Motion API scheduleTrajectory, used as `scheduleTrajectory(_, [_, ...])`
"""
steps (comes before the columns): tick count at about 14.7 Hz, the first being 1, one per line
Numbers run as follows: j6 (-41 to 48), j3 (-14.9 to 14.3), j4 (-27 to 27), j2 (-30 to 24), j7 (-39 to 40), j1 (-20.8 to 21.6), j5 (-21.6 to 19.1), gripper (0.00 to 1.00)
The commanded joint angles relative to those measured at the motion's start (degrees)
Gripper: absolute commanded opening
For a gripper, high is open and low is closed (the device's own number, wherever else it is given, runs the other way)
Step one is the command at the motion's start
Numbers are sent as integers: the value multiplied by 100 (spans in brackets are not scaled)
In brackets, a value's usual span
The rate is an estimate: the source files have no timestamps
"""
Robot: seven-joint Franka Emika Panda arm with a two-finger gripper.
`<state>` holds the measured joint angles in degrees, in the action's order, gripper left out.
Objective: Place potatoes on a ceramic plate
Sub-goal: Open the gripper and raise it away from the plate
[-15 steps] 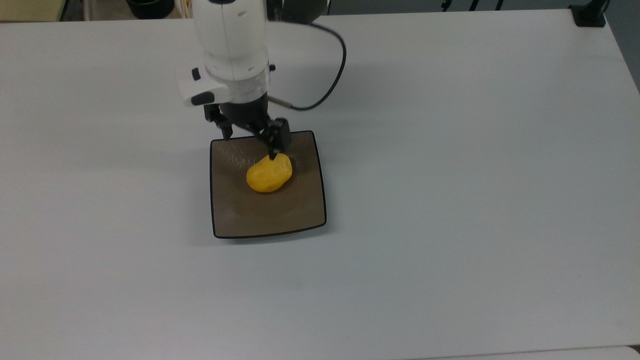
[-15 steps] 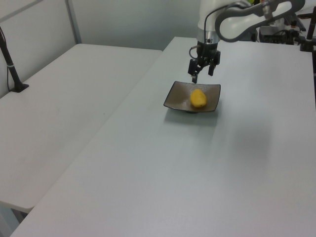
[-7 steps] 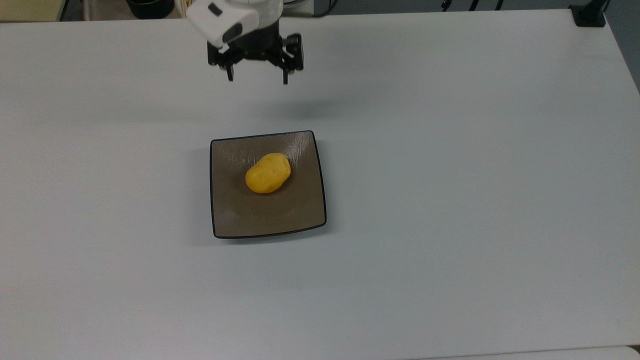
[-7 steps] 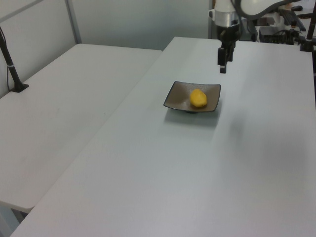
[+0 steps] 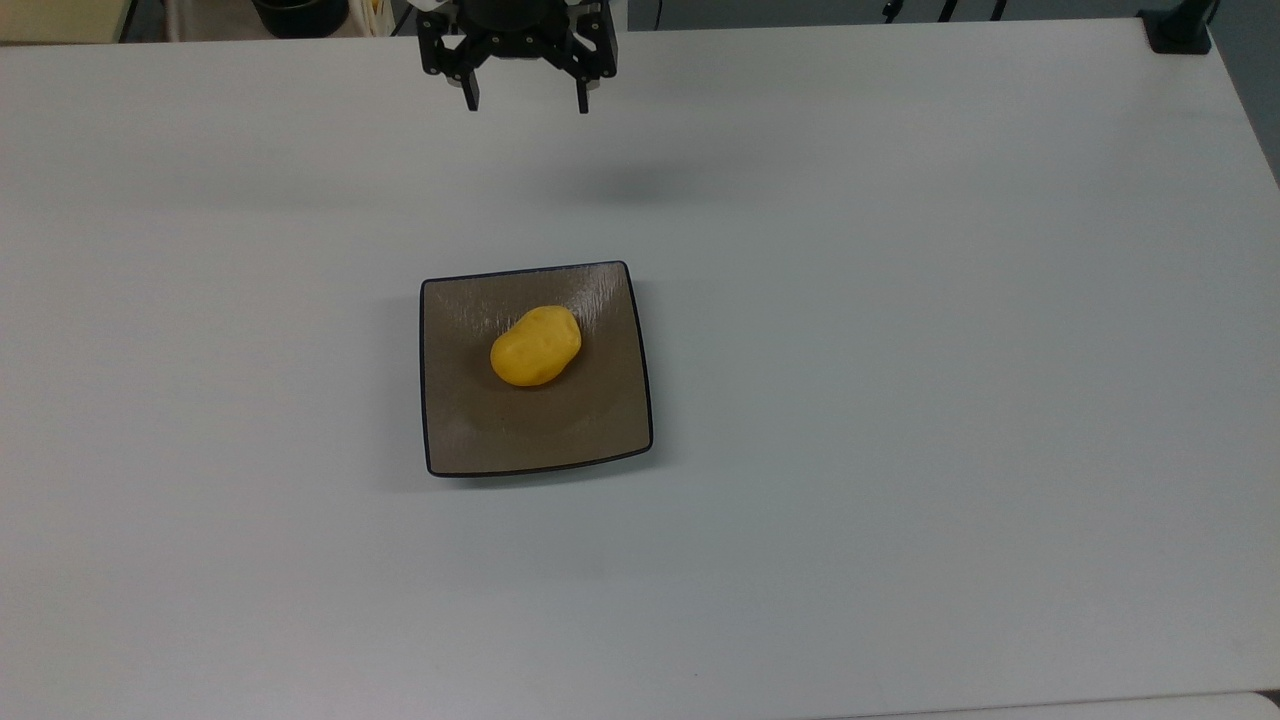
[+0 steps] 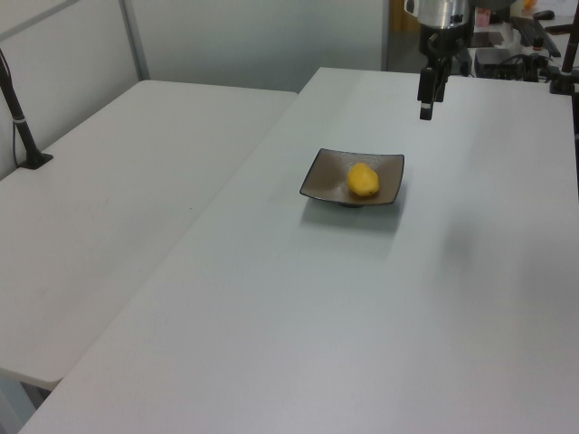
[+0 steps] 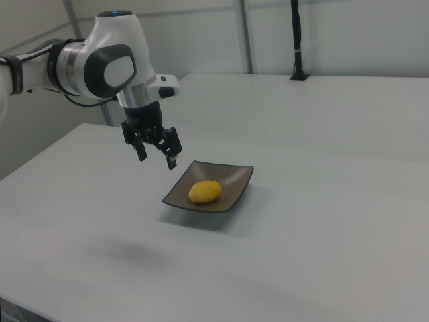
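Observation:
The yellow potato (image 5: 536, 346) lies on the square brown-taupe ceramic plate (image 5: 480, 440), a little toward its far side in the top view. The same potato (image 6: 364, 180) and plate (image 6: 320, 178) show in the left view, and the potato (image 7: 204, 191) rests on the plate (image 7: 231, 188) in the right view. My gripper (image 5: 526, 103) hangs open and empty high above the table, well beyond the plate's far edge in the top view. It is also in the left view, gripper (image 6: 424, 115), and in the right view, gripper (image 7: 157, 159), to the plate's left.
The white table (image 5: 900, 400) spreads wide around the plate. A second white table (image 6: 118, 181) lies at the left view's left. A black clamp post (image 5: 1178, 30) stands at the top view's far right corner, and a dark pole (image 7: 295, 40) rises behind in the right view.
My gripper has lifted off the potato and drawn back, up and away from the plate, staying open. The potato stays where it lay on the plate.

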<state>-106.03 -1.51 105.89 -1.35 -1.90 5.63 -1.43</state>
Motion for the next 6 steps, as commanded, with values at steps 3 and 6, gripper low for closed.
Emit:
scheduleTrajectory(3, [-67,-166,230,-164,41,114,-120,100])
scheduleTrajectory(6, [-93,-166,230,-164,41,114,-68,100])
